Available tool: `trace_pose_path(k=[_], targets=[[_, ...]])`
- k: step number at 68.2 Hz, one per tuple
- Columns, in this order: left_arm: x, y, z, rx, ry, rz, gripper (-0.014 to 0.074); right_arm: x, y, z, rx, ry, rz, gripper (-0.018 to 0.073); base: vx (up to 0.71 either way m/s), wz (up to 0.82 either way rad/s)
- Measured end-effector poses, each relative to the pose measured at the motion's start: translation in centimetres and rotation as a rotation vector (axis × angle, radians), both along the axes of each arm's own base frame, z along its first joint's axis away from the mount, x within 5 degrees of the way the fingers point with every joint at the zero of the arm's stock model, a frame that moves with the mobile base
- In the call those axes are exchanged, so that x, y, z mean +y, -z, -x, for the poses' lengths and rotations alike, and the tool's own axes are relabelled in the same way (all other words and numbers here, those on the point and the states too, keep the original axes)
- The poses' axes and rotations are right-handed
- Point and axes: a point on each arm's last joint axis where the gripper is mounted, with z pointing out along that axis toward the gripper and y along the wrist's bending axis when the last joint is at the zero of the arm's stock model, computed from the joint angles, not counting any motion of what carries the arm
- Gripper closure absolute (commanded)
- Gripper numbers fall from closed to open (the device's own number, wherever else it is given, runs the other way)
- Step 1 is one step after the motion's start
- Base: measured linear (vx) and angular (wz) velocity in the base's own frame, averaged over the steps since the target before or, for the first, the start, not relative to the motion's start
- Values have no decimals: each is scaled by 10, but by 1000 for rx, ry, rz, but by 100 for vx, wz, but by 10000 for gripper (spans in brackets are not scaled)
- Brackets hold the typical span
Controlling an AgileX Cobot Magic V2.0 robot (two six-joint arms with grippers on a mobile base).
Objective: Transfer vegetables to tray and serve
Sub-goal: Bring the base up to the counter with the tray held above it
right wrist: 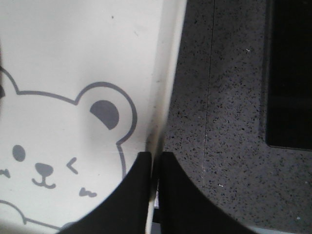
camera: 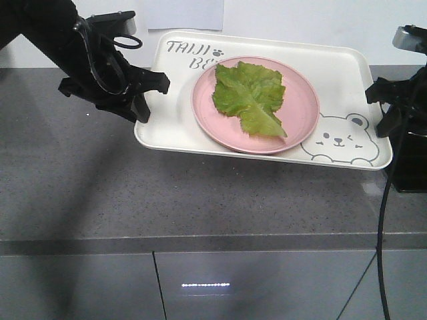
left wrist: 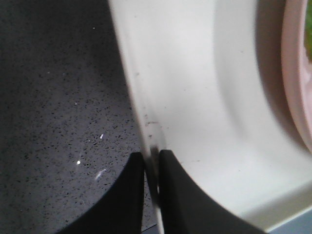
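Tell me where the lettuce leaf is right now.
Front view: the lettuce leaf lies on the pink plate in the middle of the white tray, held between the left gripper and right gripper.

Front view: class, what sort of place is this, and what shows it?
Probably a kitchen: a speckled grey counter with cabinet doors below, and a tray carrying lettuce on a pink plate.

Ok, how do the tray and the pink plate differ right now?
The tray is cream-white, rectangular and printed; the pink plate is round and plain. The tray is larger and bears the plate. The left gripper and right gripper pinch the tray's rims; nothing grips the plate, which carries the lettuce leaf. Both have raised rims.
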Motion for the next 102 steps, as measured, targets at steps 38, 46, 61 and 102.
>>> trace_pose_path(k=[38,46,61,102], targets=[[0,0,0,0,0,0,602,0,0,0,0,0,0,565,6,5],[0,0,0,0,0,0,602,0,0,0,0,0,0,565,8,5],[0,0,0,0,0,0,602,0,0,0,0,0,0,565,8,5],[0,0,0,0,0,0,602,0,0,0,0,0,0,565,7,0]])
